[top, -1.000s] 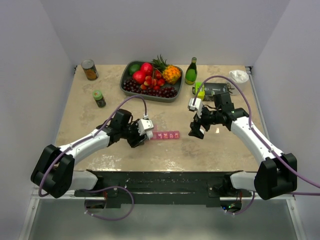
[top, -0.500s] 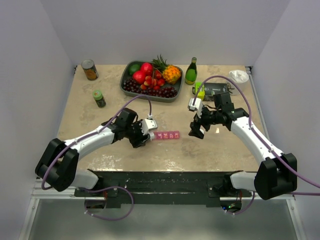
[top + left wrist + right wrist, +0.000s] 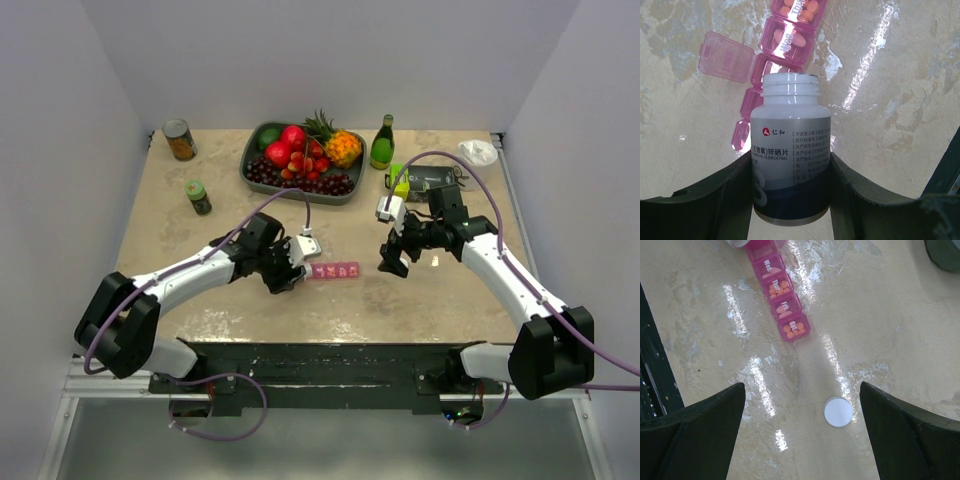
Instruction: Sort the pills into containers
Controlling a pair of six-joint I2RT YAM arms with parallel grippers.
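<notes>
The pink pill organiser [image 3: 335, 270] lies on the table between the arms. In the left wrist view the organiser [image 3: 790, 35] has one lid [image 3: 725, 57] flipped open. Orange pills [image 3: 794, 330] fill some compartments of the organiser [image 3: 781, 305] in the right wrist view. My left gripper [image 3: 290, 268] is shut on an uncapped white pill bottle [image 3: 790, 150], whose mouth is over the open compartment. My right gripper [image 3: 392, 262] is open and empty, above the table right of the strip. A white round cap [image 3: 838, 411] lies on the table below it.
A fruit tray [image 3: 250, 170], a green bottle [image 3: 382, 142], a can [image 3: 180, 140] and a green-capped jar [image 3: 198, 196] stand at the back. A black device [image 3: 430, 180] and a yellow-green item [image 3: 400, 183] lie behind the right gripper.
My left arm has moved slightly right with the bottle, keeping it at the organiser's left end. The right arm has not moved.
</notes>
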